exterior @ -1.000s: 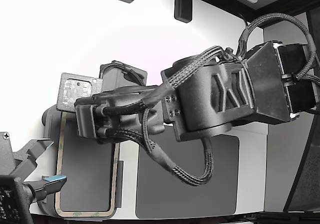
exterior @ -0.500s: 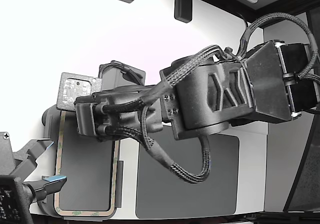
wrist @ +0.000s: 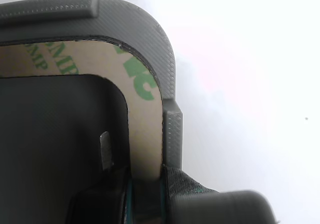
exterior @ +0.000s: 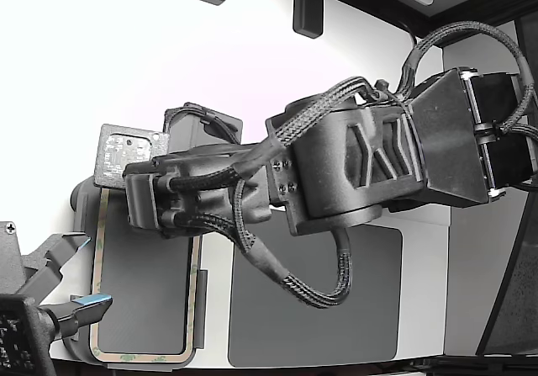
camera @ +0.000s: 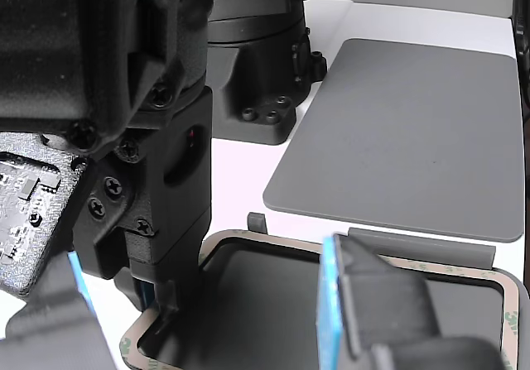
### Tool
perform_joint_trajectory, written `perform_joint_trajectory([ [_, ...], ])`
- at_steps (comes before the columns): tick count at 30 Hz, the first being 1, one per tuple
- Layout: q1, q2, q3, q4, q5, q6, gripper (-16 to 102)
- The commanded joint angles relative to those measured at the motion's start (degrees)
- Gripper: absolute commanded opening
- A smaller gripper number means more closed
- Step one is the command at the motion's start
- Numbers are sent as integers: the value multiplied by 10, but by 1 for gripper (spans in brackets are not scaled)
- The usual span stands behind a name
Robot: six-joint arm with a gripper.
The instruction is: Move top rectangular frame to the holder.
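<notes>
The top rectangular frame (exterior: 95,292) is a thin beige outline with green print, lying low at the exterior view's left. It rests inside the grey holder (wrist: 150,28), whose raised tabs hug its rounded corner (wrist: 145,108). My gripper (wrist: 146,194) reaches in from the exterior view's right and comes down at the frame's far end. One finger sits on each side of the beige strip, touching it. In the other view the same gripper (camera: 161,304) stands on the frame's near corner, while the frame's far strip (camera: 414,262) lies flat against a holder tab (camera: 414,239).
A solid dark grey mat (exterior: 336,309) lies beside the holder on the white table. A second gripper with blue-padded fingers (exterior: 88,302) hovers open near the frame's lower left. A dark arm base (camera: 257,64) stands behind. A small circuit board (exterior: 126,153) rides on my wrist.
My arm and wrist have crept a little toward the exterior view's left. The frame's upper left corner has shifted slightly left with them. The second gripper has stayed still.
</notes>
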Motion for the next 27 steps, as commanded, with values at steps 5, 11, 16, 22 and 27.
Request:
perform_joint_trajectory([
  [5,-9,11,-17,4,-3,-8,-8],
  [11,-9,4,-30,4,-9,-17,14],
  [16,-9,1,-35,5,-13,-21,45],
  [22,-9,1,-38,9,-14,-21,60],
  [27,-9,1,-43,12,-17,-24,93],
])
